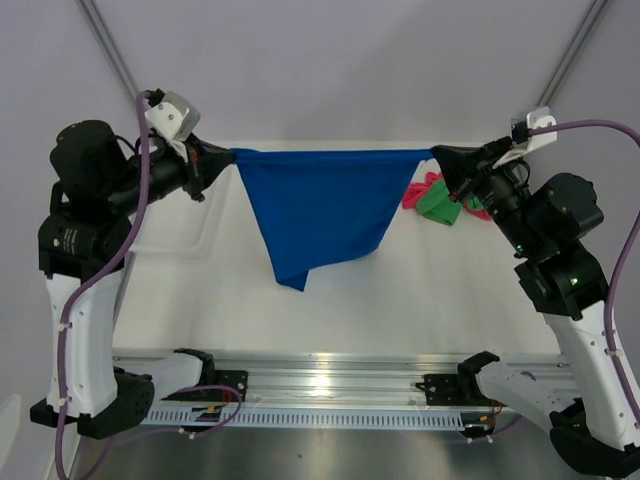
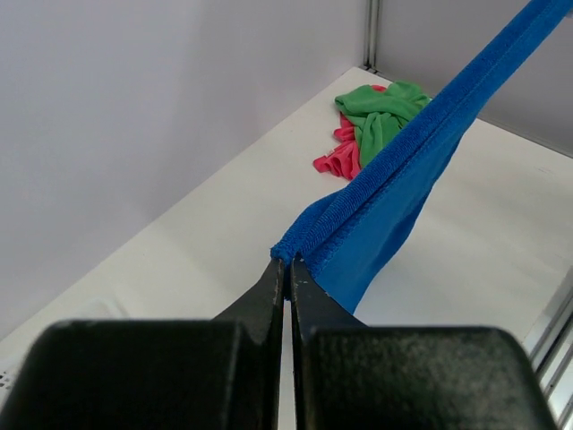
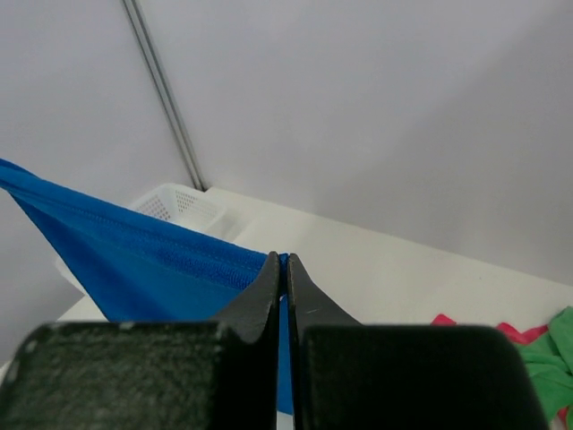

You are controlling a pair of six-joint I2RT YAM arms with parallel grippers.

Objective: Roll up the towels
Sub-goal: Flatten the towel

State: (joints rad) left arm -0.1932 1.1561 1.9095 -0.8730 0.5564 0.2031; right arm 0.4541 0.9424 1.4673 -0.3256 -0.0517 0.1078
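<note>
Top external — left end effector (image 1: pixel 228 155) and right end effector (image 1: pixel 437 153) clamp the soft blue towel (image 1: pixel 315 215), sagging triangular.

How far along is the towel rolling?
Done: nothing rolled yet. In hand: the blue towel hangs stretched between the left gripper and the right gripper, each shut on a top corner, over the table. Left: lay it flat and roll it, then the green towel and the pink-red towel, lying crumpled together at the far right.
</note>
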